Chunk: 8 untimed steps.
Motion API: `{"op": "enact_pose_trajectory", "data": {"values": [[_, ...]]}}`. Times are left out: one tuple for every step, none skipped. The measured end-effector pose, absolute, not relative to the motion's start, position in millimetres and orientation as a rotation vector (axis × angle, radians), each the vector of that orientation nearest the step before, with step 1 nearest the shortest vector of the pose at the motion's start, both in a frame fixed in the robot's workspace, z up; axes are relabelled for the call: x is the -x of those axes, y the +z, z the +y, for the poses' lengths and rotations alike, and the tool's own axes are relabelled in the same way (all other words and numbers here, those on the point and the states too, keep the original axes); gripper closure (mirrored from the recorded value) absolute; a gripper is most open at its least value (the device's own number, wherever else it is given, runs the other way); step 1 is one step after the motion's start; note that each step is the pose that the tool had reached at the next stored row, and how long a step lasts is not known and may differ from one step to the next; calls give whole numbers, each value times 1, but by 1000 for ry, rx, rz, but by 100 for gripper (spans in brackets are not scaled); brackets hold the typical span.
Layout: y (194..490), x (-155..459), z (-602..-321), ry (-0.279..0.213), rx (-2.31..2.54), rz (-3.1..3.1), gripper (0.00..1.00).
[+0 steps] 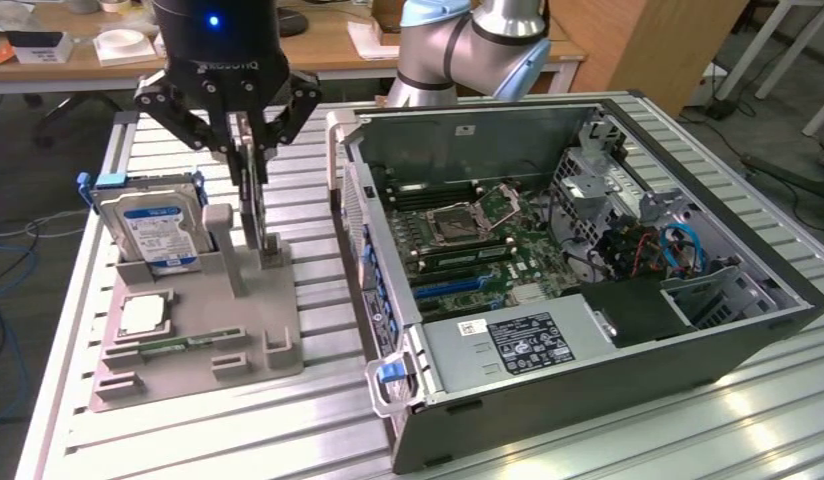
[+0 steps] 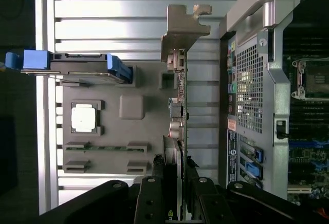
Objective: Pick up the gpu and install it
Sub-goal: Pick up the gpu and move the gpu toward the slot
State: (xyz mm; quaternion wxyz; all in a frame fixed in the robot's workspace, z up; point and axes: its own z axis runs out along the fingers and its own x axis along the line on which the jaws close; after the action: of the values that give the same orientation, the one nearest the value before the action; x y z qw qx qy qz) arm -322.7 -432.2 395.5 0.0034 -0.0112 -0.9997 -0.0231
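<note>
claw (image 1: 248, 160) clenched on gpu (image 1: 259, 225), upper left of exterior view | gpu hangs above gray holder (image 1: 252, 335), gripped from above | computer case (image 1: 559, 410) lies open beside

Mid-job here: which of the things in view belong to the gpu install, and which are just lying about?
In the job: the gpu, hanging above the gray holder; the tool, holding it; the open computer case.
Lying about: the hard drive, the processor chip and the memory stick, all on the same holder.
</note>
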Motion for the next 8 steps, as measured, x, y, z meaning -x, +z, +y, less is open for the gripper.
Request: {"op": "enact_pose_trajectory", "data": {"values": [[397,323,-432,-72,35,-3134,73],[399,323,-432,-72,35,-3134,73],[400,323,-432,-72,35,-3134,73],[402,323,-432,-72,35,-3134,73],[404,323,-432,-72,35,-3134,73],[406,323,-432,-72,35,-3134,73],[408,323,-432,-72,35,-3134,73],[410,323,-432,-72,35,-3134,73]]}}
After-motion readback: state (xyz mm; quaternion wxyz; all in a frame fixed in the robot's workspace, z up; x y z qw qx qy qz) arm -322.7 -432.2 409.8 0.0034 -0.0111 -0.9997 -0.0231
